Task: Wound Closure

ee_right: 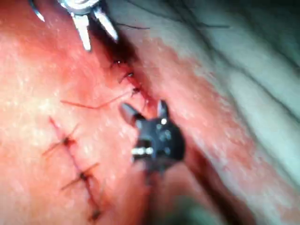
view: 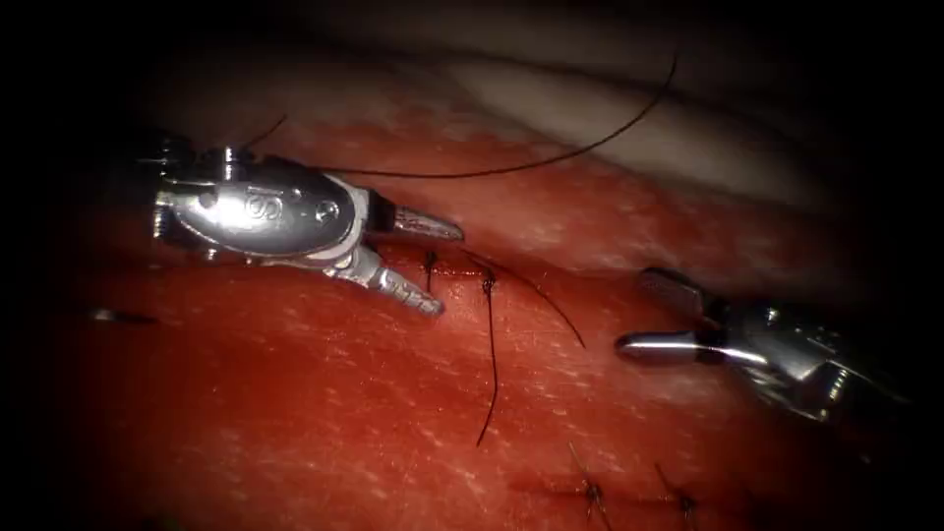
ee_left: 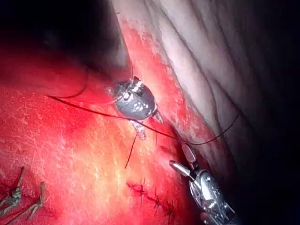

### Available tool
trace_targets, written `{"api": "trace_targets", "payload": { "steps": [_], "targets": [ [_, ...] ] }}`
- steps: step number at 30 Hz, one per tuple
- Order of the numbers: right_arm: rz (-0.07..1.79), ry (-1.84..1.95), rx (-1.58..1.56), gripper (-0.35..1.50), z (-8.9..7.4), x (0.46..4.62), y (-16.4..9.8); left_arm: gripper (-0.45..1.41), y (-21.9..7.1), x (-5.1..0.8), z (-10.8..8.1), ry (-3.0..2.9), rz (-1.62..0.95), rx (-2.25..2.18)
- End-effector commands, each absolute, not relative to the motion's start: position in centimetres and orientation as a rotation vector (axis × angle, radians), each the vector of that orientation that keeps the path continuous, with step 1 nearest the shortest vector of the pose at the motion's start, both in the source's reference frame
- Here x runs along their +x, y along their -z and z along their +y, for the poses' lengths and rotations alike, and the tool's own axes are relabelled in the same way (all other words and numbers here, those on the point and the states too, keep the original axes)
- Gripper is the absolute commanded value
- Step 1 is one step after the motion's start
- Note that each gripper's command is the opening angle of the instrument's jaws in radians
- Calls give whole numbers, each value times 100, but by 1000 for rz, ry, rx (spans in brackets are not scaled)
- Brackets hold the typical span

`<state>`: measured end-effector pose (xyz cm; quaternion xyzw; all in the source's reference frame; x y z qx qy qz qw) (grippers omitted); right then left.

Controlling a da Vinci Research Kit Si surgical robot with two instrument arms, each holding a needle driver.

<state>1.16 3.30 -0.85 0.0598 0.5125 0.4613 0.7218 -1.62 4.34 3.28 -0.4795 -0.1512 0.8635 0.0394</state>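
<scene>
Glistening red, fat-flecked pork tissue (view: 295, 413) bears dark horizontal cut (view: 462, 267) closed by knotted black stitches (view: 487, 285). Left arm's polished steel tool (view: 431, 267) rests at cut's left end, ridged jaws spread wide, holding nothing. Right arm's steel tool (view: 654, 313) sits right of stitches, smooth jaws parted, empty. Thin black thread (view: 551, 157) arcs across pale upper tissue; cut thread tail (view: 490, 374) trails downward. Needle partly visible left of left tool.

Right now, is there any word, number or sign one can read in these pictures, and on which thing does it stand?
Left tool: a small engraved mark on its shiny body, perhaps two round characters, too blurred to read.
Right tool: no marking to be read.
Tissue, thread: no text.
</scene>
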Motion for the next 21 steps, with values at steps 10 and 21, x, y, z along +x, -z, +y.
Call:
{"api": "trace_targets", "payload": {
  "steps": [10, 21],
  "targets": [
    [1135, -1012, 128, 143, 332, 125, 82, 44, -355, -189, 396, -2930, -305, -1445],
    [1135, -1012, 129, 145, 333, 126, 81, 44, -364, -212, 354, -3045, -243, -1528]
  ]
}}
